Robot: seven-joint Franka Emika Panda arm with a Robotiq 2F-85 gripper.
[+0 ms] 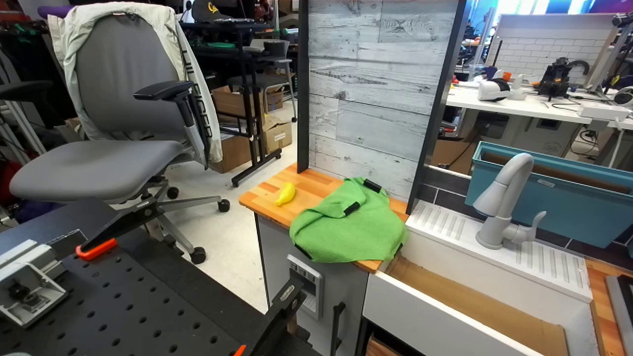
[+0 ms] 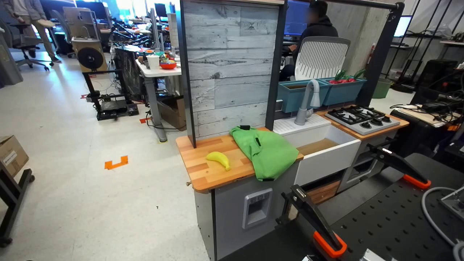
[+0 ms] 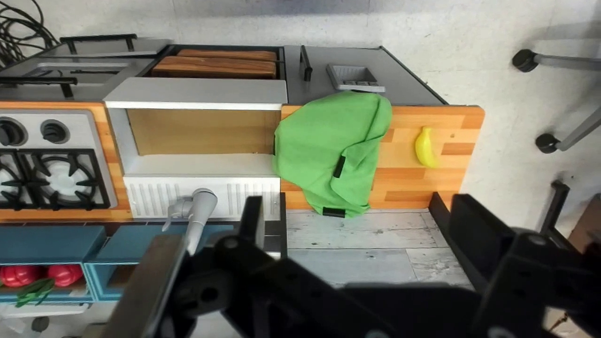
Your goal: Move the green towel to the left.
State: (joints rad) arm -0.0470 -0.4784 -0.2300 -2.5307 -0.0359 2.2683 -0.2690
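The green towel (image 1: 351, 230) lies crumpled on the wooden counter beside the white sink, with black tabs on it. Part of it hangs over the counter's front edge. It also shows in an exterior view (image 2: 270, 152) and in the wrist view (image 3: 331, 136), where its lower end reaches the grey wood panel. My gripper (image 3: 358, 201) is open and empty in the wrist view, its two fingers wide apart. It is above the counter and apart from the towel. The arm and gripper do not show in either exterior view.
A yellow toy banana (image 2: 218, 160) lies on the counter (image 2: 203, 177) beside the towel. The grey wood panel (image 1: 371, 89) stands upright behind it. The sink (image 1: 474, 316) with a grey faucet (image 1: 504, 198), a stove (image 2: 362, 117) and blue planters (image 1: 559, 198) adjoin it.
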